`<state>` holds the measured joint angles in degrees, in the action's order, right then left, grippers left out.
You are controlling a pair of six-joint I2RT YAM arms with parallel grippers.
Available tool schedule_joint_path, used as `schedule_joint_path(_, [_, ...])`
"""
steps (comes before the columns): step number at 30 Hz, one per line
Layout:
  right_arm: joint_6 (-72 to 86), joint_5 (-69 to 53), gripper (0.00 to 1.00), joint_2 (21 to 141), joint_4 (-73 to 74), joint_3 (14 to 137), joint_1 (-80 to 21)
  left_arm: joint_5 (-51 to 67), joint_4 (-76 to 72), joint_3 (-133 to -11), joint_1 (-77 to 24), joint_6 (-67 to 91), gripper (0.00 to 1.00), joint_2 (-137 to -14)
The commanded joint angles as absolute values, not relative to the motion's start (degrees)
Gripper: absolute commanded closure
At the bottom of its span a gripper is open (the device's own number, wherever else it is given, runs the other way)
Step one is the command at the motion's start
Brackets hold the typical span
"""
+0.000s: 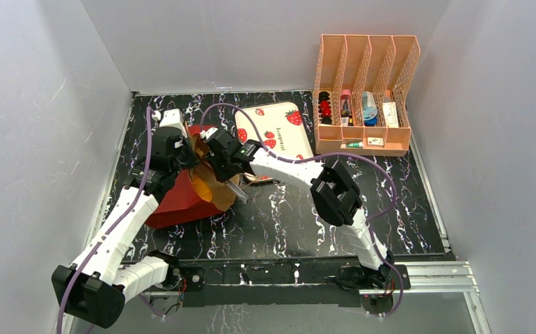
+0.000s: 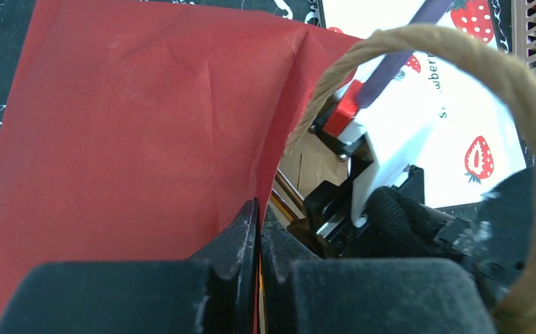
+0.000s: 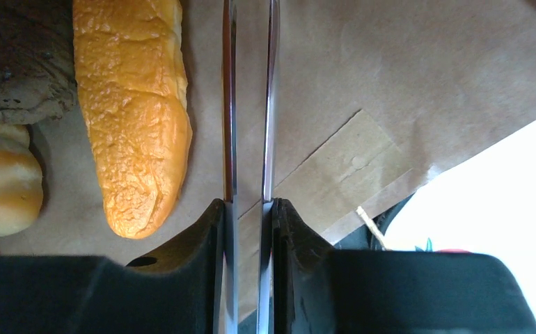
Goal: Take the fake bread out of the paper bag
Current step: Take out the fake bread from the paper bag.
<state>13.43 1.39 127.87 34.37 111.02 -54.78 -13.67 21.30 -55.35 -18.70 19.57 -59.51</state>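
Right gripper clamped on metal tongs inside the paper bag, with orange baguette, dark roll and pale bun on its kraft lining, visible from the right wrist; left gripper pinching the bag's red wall.

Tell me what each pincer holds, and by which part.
Left pincer pinches the paper bag by its red wall. Right pincer clamps the metal tongs across both arms.
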Motion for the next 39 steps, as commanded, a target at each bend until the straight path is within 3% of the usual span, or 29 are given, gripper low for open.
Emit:
schedule_joint_path(1, [12.92,4.9,1.0,120.86,29.82,110.08,-54.05,-14.39,21.86,-55.85,-19.04,19.77,1.0,-58.92])
schedule_joint_path(24, [14.12,11.51,1.0,105.35,32.82,96.4,-54.05,-19.6,19.78,-55.64,-18.64,29.26,1.0,-63.49])
schedule_joint_path(39, [15.37,18.87,1.0,96.8,38.96,94.71,-54.05,-21.97,22.86,-60.69,-17.68,32.19,1.0,-69.37])
